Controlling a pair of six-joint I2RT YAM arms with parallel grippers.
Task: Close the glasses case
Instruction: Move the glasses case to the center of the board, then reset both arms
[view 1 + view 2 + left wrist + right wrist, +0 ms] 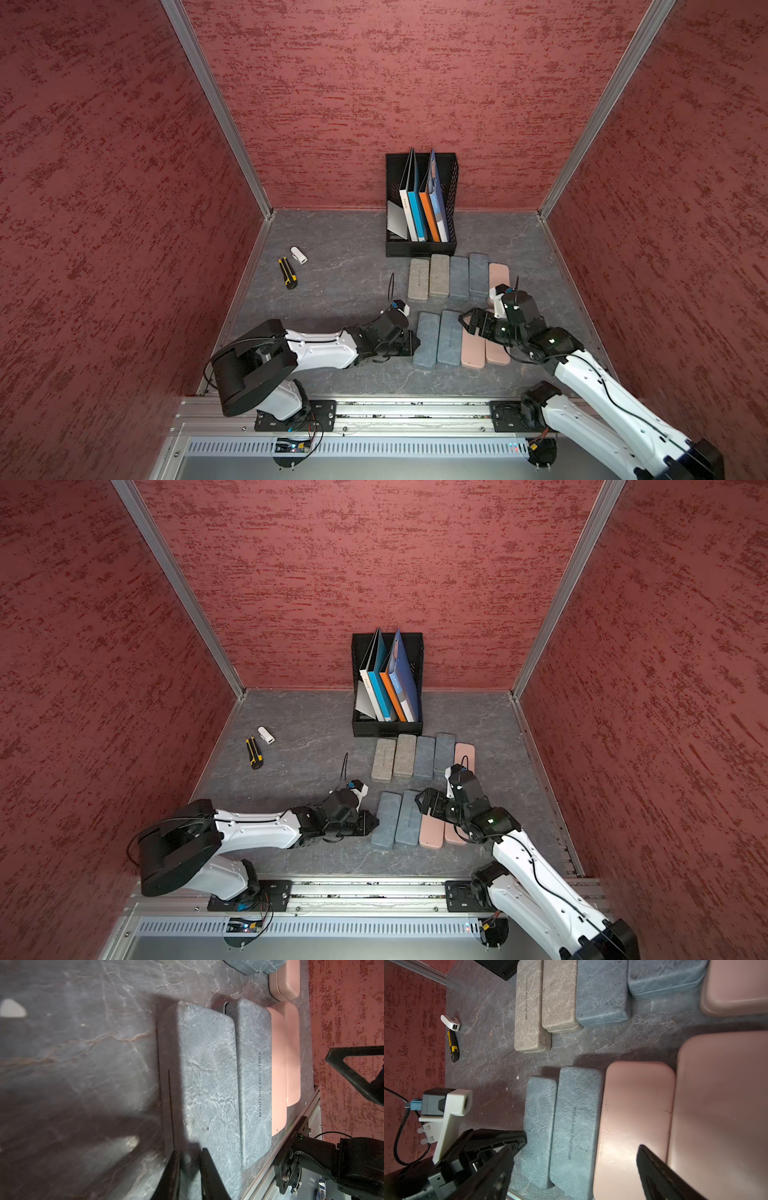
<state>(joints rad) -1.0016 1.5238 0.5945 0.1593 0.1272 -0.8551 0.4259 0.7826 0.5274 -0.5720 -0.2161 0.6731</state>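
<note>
Several glasses cases lie in two rows on the grey floor, and all look closed from above. The front-left blue-grey glasses case has my left gripper against its left long side. Its fingers stand almost together over that edge with only a narrow gap; I cannot tell whether they pinch anything. My right gripper hovers wide open over the lettered blue case and pink case, holding nothing.
A back row of beige, blue and pink cases lies before a black file holder with folders. A yellow-black utility knife and a small white item lie at the left. Red walls enclose three sides.
</note>
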